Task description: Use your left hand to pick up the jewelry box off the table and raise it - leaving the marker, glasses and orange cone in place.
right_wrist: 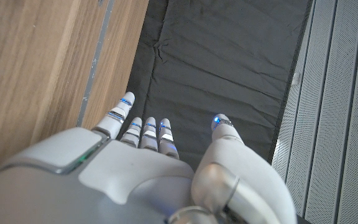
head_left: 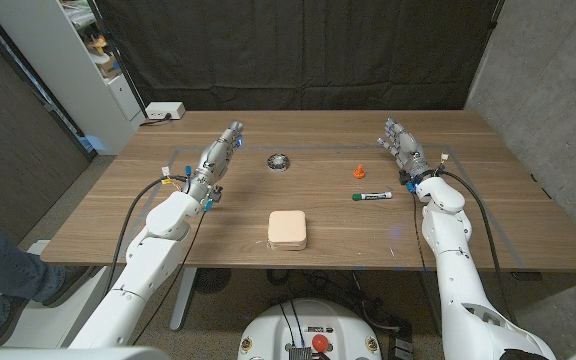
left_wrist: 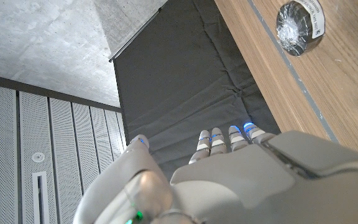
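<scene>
Left hand (head_left: 224, 143) held over the left part of the tabletop (head_left: 118, 215), toward the far edge; arm comes in from the near left corner, forearm stretched forward, fingers extended toward the far edge and holding nothing. Left wrist view: palm side of the left hand (left_wrist: 241, 180) with fingers (left_wrist: 211, 140) straight and close together, thumb apart to the side, dark curtain (left_wrist: 185, 81) beyond them. Hand released, not touching any object.

Right hand (head_left: 402, 148) over the right part of the tabletop, also toward the far edge; arm comes in from the near right corner, forearm angled forward and slightly inward. Right wrist view: palm side of the right hand (right_wrist: 135, 180), fingers (right_wrist: 146, 134) straight and side by side, thumb set apart, nothing grasped. Neither palm touches the wood.

Jewelry box (head_left: 288, 229), pale, square with rounded corners, lies on the tabletop near the middle of the near edge, well apart from both hands, between the two arms.

Marker (head_left: 371, 196), green cap and white body, lies right of centre, near the right forearm. Orange cone (head_left: 359, 171) stands just beyond the marker, toward the far edge, near the right hand.

Round shiny object (head_left: 278, 160) sits at mid-table toward the far edge, between the hands, nearer the left; the left wrist view shows it as a clear crinkled disc (left_wrist: 299, 26) on the wood
</scene>
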Action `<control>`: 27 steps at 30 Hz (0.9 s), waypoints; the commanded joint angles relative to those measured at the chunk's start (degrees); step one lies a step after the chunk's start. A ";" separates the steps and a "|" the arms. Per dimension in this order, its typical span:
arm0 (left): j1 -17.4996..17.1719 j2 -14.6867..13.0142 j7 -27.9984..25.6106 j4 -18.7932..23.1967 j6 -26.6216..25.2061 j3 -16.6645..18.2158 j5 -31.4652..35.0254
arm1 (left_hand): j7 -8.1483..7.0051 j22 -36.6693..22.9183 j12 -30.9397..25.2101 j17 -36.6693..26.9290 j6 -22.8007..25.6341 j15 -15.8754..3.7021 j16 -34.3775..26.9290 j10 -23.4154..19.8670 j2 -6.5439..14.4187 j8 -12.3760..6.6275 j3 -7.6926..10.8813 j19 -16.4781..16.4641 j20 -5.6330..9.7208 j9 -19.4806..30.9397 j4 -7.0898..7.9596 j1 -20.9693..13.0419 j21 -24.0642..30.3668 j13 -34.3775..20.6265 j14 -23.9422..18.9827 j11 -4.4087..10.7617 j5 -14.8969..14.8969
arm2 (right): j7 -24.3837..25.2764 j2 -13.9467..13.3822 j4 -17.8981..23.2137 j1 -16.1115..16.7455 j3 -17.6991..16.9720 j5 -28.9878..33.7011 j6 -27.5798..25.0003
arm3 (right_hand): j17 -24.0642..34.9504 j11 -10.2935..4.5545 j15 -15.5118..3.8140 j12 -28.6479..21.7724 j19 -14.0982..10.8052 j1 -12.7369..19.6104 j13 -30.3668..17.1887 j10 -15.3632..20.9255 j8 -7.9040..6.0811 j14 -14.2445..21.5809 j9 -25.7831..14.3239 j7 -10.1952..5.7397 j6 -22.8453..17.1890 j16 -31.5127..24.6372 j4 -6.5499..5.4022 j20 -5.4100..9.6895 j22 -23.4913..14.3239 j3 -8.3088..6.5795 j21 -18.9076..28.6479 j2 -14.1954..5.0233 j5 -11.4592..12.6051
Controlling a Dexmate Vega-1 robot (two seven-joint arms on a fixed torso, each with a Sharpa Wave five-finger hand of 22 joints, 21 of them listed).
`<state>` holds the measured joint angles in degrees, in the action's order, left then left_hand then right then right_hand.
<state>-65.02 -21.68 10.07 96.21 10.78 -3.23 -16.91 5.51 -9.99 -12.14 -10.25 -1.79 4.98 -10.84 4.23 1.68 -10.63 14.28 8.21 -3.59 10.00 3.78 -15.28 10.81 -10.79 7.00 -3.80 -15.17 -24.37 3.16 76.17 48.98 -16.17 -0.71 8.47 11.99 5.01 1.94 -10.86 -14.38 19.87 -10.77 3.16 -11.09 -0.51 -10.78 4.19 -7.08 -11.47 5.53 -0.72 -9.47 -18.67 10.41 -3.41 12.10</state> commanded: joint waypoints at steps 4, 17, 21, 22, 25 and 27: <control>-2.19 -0.58 -0.58 2.01 1.32 -0.29 1.95 | 0.15 -0.15 -0.29 -0.10 0.59 0.14 -0.28 -0.52 0.01 -0.60 0.13 -0.01 -0.30 0.23 -0.24 -0.62 0.41 -0.25 -0.56 -0.23 0.30 | 0.51 -0.15 -0.23 -0.44 0.57 0.28 0.53 | 0.09 0.26 0.54 -0.46 -0.15 0.21 -0.22 0.10 -0.23 0.04 -0.16 -0.07 -0.43 -0.33 0.00 -0.03 -0.24 0.10 0.48 -0.64 0.00; -3.57 -0.47 -0.63 3.98 2.88 -1.06 3.12 | 0.10 -0.15 -0.29 -0.10 0.82 0.11 -0.26 -0.64 0.05 -0.60 0.11 -0.11 -0.35 0.24 -0.39 -0.73 0.44 -0.25 -0.69 -0.28 0.44 | -0.05 -0.59 -1.03 -0.89 0.61 -0.20 1.10 | 0.07 0.30 0.55 -0.46 -0.20 0.20 -0.22 0.11 -0.23 0.08 -0.16 -0.04 -0.47 -0.34 0.06 -0.05 -0.24 0.15 0.50 -0.68 0.00; -3.98 -0.59 -0.78 4.63 3.16 -1.34 3.82 | 0.12 -0.14 -0.31 -0.10 0.94 0.15 -0.24 -0.72 0.07 -0.61 0.11 -0.15 -0.39 0.24 -0.44 -0.76 0.44 -0.24 -0.73 -0.22 0.50 | -0.08 -0.61 -1.06 -0.88 0.55 -0.36 1.21 | 0.06 0.24 0.55 -0.46 -0.22 0.21 -0.22 0.11 -0.22 0.12 -0.16 -0.04 -0.46 -0.36 0.09 -0.07 -0.24 0.18 0.50 -0.68 0.00; -4.12 -0.62 -0.86 4.84 3.15 -1.35 3.96 | 0.14 -0.14 -0.33 -0.10 0.97 0.19 -0.25 -0.78 0.07 -0.62 0.10 -0.13 -0.41 0.24 -0.45 -0.77 0.44 -0.24 -0.76 -0.23 0.51 | -0.08 -0.63 -1.01 -0.83 0.53 -0.37 1.22 | 0.06 0.24 0.54 -0.46 -0.22 0.22 -0.22 0.10 -0.22 0.10 -0.16 -0.05 -0.47 -0.35 0.10 -0.07 -0.24 0.17 0.50 -0.69 0.01; -4.50 -0.56 -0.85 5.29 3.38 -1.30 3.87 | 0.14 -0.14 -0.34 -0.11 1.04 0.09 -0.25 -0.84 0.08 -0.63 0.10 -0.16 -0.42 0.24 -0.47 -0.78 0.44 -0.24 -0.79 -0.21 0.53 | -0.17 -0.66 -0.76 -0.69 0.47 -0.47 1.00 | 0.05 0.33 0.55 -0.48 -0.23 0.22 -0.22 0.17 -0.22 0.12 -0.16 -0.08 -0.48 -0.35 0.12 -0.08 -0.24 0.18 0.50 -0.69 0.01; -4.83 -0.57 -0.89 5.69 3.55 -1.25 3.91 | 0.10 -0.14 -0.34 -0.11 1.09 0.11 -0.26 -0.86 0.09 -0.64 0.09 -0.18 -0.42 0.24 -0.50 -0.80 0.45 -0.24 -0.84 -0.27 0.55 | -0.16 -0.66 -0.62 -0.58 0.46 -0.46 0.94 | 0.05 0.33 0.56 -0.48 -0.23 0.22 -0.22 0.16 -0.21 0.14 -0.16 -0.09 -0.47 -0.36 0.13 -0.08 -0.24 0.18 0.50 -0.69 0.01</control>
<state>-68.27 -22.18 9.46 99.76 13.45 -4.10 -13.78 5.41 -9.99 -12.14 -10.25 -0.89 5.08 -10.83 3.71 1.75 -11.03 14.28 7.90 -3.90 10.00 3.79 -15.35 11.07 -10.79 6.53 -4.10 -14.74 -24.22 2.66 75.37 48.25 -15.61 -0.75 9.35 12.00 5.01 2.15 -10.86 -14.38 20.10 -10.77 3.16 -11.09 -0.30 -10.78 4.20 -7.07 -11.46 5.53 -0.72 -9.46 -18.67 10.41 -3.64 12.10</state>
